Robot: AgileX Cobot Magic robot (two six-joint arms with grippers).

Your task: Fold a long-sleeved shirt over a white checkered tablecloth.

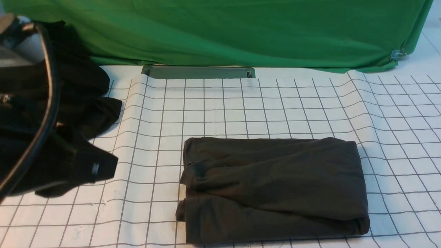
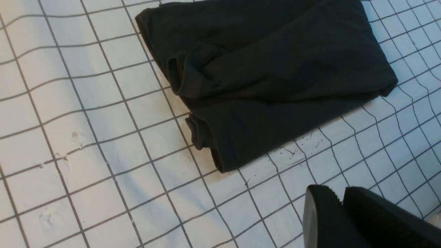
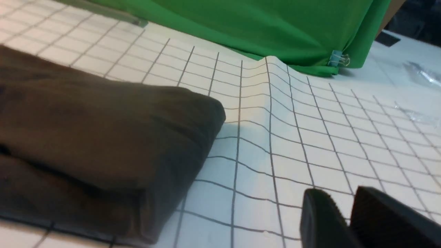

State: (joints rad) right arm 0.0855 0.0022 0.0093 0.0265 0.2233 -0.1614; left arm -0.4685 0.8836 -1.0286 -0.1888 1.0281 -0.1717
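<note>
Front view faces forward over tablecloth [image 1: 241, 103]; both wrist views close, sharing folded shirt [image 2: 268, 69]

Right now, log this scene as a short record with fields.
shirt: long-sleeved shirt folded into a compact rectangle, lying flat
surface: white checkered tablecloth, slightly wrinkled
backdrop: green cloth behind the table
other cloth: black sleeve on left arm at far left
left gripper: beside shirt, holding nothing
right gripper: beside shirt, holding nothing

Bright green backdrop cloth [image 1: 241, 31] hung across the far side, pinned at its right corner by a binder clip [image 1: 398, 54]. Below its hem, a grey metal slot [image 1: 199, 72]. Right of it, plain white surface [image 1: 425, 51]. Even, soft light.
</note>
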